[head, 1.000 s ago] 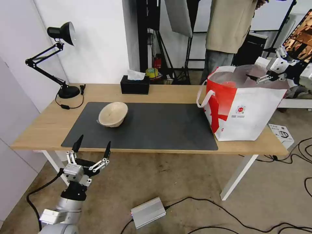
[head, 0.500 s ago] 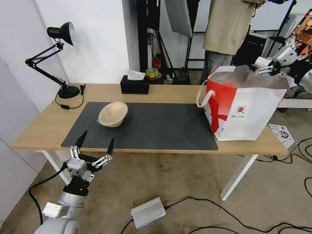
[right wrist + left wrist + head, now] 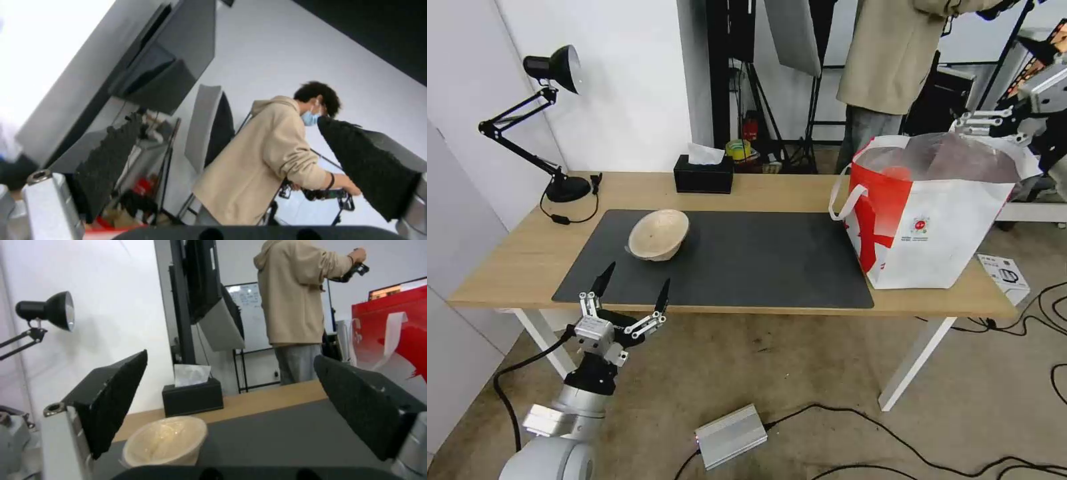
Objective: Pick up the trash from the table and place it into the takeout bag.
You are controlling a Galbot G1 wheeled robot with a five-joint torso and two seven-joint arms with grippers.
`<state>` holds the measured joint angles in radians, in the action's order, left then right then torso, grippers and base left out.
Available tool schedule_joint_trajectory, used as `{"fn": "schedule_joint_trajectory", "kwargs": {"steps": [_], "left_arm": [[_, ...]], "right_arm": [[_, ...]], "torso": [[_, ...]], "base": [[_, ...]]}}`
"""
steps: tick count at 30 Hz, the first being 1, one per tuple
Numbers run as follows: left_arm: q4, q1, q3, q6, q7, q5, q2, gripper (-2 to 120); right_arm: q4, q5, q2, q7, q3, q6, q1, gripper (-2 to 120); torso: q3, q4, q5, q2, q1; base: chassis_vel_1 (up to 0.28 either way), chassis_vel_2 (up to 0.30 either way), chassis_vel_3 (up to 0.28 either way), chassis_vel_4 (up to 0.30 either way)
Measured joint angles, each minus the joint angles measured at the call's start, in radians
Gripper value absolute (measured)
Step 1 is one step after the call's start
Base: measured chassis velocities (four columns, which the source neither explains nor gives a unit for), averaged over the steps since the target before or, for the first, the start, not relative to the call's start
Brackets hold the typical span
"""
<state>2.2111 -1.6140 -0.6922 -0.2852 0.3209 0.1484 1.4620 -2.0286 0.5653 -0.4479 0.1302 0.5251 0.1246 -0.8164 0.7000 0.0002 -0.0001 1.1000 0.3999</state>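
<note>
head view / table: light-wood table (image 3: 520, 257) with dark grey mat (image 3: 747, 260) across the middle of the frame.
head view / trash: one piece on show, the beige bowl (image 3: 658, 234), upright on the mat, left of centre.
head view / bag: takeout bag (image 3: 954, 227) upright at the table's right end, mouth open, foil lining visible. Something red sits inside; can't make out what.
head view / left gripper: left gripper (image 3: 631, 288) lower left, above table height at the table's near edge, fingers spread wide, nothing held, pointing up toward the bowl.
head view / right gripper: right gripper (image 3: 984, 123) upper right, above the bag's far rim, clear of it, holding nothing; fingers spread wide.
left wrist view / bowl: beige bowl low in the frame, left of centre, lined up between the two spread pads (image 3: 116, 396), well apart from them. Tissue box (image 3: 192, 399) behind it, bag at the right edge.
right wrist view / claw: both pads (image 3: 365, 166) stand well apart with only room background between them, so the claw is apart and empty.
step: my read is reach for the bowl, the last piece on the table.
next move: advance the left gripper, lower it, straddle the bowl's rim; thin wall may slide or flex.
</note>
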Motion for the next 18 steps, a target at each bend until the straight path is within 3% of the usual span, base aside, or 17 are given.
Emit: {"fn": "schedule_joint_trajectory", "kwargs": {"steps": [6, 18], "left_arm": [[0.002, 0.002, -0.002, 0.014, -0.012, -0.002, 0.013, 100], [-0.012, 0.026, 0.013, 0.038, -0.028, -0.013, 0.032, 100]], "right_arm": [[-0.058, -0.021, -0.104, 0.070, -0.022, 0.005, -0.039, 100], [-0.118, -0.083, -0.253, 0.098, -0.009, -0.058, -0.162, 100]], "torso": [[0.000, 0.0000, 0.0000, 0.000, 0.000], [0.000, -0.0002, 0.0000, 0.000, 0.000]], "base": [[0.000, 0.000, 0.000, 0.000], [0.000, 0.000, 0.000, 0.000]]}}
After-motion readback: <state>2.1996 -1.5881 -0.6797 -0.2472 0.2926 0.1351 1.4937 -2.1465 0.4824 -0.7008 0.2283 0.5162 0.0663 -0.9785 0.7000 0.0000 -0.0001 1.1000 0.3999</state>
